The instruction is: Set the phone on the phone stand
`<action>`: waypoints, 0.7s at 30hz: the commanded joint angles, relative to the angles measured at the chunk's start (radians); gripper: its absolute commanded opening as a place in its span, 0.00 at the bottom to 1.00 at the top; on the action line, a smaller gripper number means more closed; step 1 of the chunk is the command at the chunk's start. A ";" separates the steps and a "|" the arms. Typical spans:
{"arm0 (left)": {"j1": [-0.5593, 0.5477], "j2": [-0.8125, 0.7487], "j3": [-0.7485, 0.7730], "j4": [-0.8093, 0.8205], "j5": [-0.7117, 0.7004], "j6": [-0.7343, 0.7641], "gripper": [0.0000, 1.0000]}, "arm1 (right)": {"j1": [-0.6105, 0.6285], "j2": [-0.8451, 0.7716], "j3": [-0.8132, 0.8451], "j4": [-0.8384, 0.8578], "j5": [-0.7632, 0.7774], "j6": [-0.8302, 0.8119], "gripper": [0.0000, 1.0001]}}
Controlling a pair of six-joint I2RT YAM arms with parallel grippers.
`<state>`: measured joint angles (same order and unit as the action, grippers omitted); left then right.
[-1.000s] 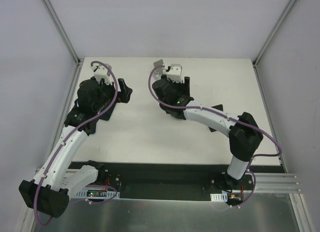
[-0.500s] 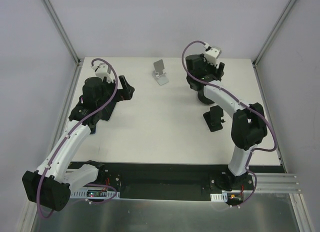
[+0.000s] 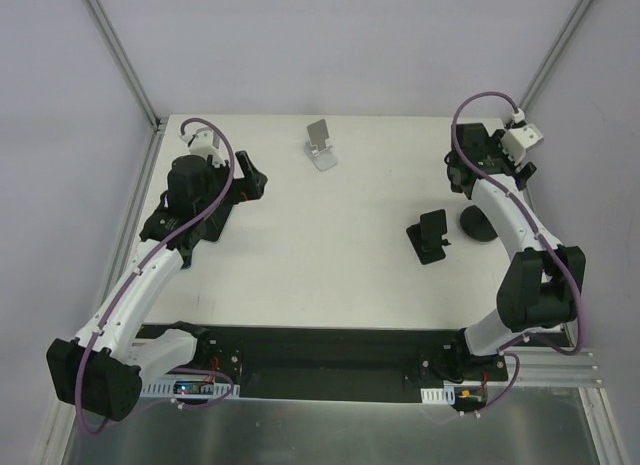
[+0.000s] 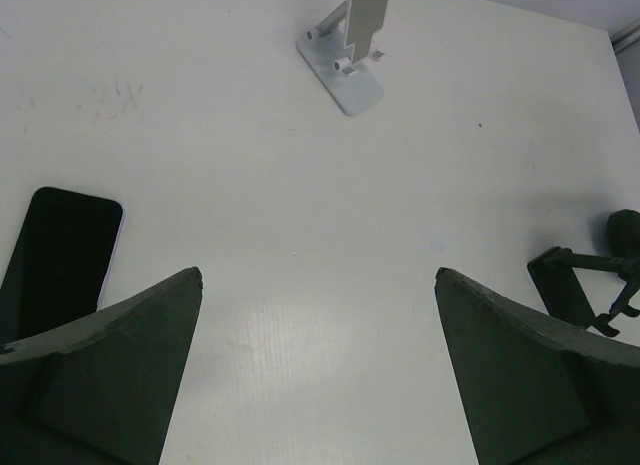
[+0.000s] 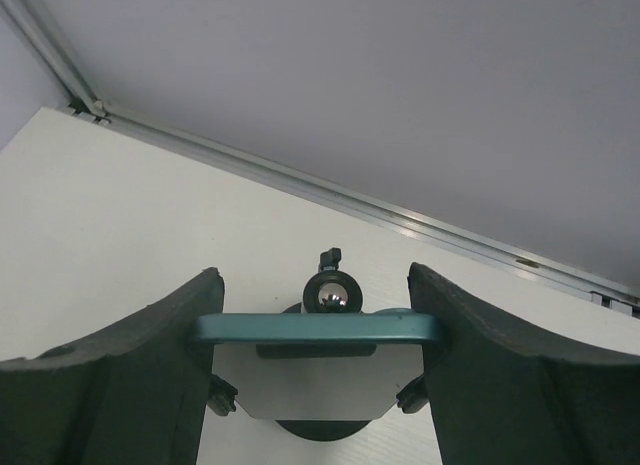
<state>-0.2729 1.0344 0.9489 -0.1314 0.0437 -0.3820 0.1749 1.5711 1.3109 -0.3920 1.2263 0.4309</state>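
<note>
Swinging rightward, round-based stand in right fingers [image 5: 120,385]

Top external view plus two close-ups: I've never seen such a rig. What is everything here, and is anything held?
Two white-and-black robot arms, left arm and right arm, are bolted at the near edge of a white table. The top view looks down from above; the others come from wrist cameras. The left gripper is open and empty; a flat black phone lies beside it. A silver folding phone stand sits at the back, a black stand further right. The right gripper clamps a stand with a teal-edged plate and a round black base.
</note>
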 commanded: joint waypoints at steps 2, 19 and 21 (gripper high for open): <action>0.008 0.013 -0.001 0.038 0.027 -0.015 0.98 | -0.061 -0.097 -0.031 0.067 0.035 0.131 0.01; 0.006 0.038 0.005 0.039 0.094 0.003 0.97 | -0.137 0.125 0.076 0.518 0.039 -0.164 0.01; 0.006 0.045 0.010 0.039 0.102 0.002 0.97 | -0.137 0.156 0.100 0.535 0.041 -0.181 0.01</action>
<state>-0.2729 1.0698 0.9489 -0.1310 0.1062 -0.3817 0.0422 1.7027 1.3060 -0.0296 1.2156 0.3195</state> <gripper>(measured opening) 0.971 0.733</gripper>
